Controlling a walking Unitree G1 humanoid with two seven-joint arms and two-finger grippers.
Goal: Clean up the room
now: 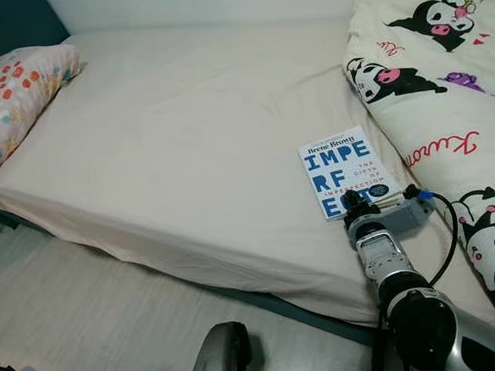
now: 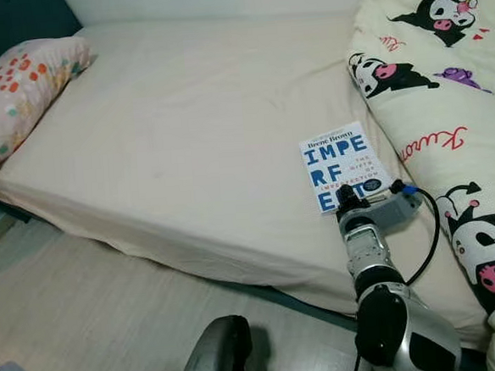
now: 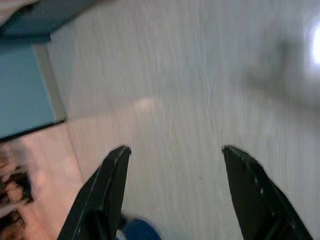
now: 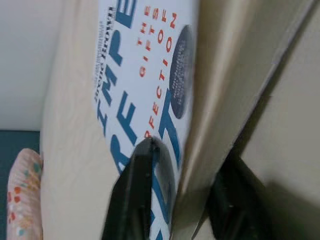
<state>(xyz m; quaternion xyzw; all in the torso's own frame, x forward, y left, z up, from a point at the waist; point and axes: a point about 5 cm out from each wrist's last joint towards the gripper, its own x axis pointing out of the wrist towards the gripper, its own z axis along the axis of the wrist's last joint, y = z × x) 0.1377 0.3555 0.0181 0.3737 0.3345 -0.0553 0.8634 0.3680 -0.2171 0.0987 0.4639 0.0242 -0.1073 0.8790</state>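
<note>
I see a white paperback book with big blue letters (image 1: 349,177) lying flat on the bed w/ the pale cream sheet (image 1: 185,147), near the bed's front edge & just beside the cream quilt with black cartoon characters (image 1: 444,78) on the right.

My right hand (image 4: 187,192) is at the book's near edge. In the right wrist view one black finger (image 4: 137,195) lies on the cover & the other is under the book, so the hand is clamped on the book's edge. The silver right arm (image 1: 394,277) reaches up from the bottom right, w/ a black cable (image 1: 447,239) looping beside it.

A pink pillow with orange and green spots (image 1: 16,100) sits at the far left end of the bed.

My left hand (image 3: 175,190) hangs over the pale wood floor (image 3: 200,90), fingers wide apart, holding nothing. A dark blue bed base (image 3: 45,20) shows past it.
</note>
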